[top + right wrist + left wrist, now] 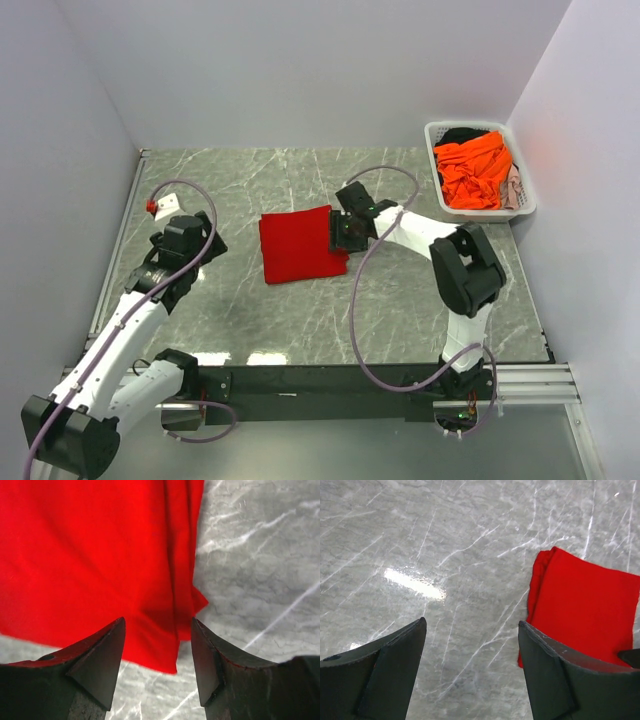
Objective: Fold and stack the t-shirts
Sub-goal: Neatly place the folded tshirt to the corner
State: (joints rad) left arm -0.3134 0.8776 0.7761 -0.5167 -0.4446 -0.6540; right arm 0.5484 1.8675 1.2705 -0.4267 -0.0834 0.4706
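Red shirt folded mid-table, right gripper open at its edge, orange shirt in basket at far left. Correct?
No. The top view shows the basket with the orange shirt at far right. The red shirt and open right gripper are as stated.

Top external: looks down from high behind the near edge over the whole worktop [250, 185]. Wrists: look steeply down, close, past left gripper [471, 625] and right gripper [158, 621]. Shared by all three: the red t-shirt [298, 246].
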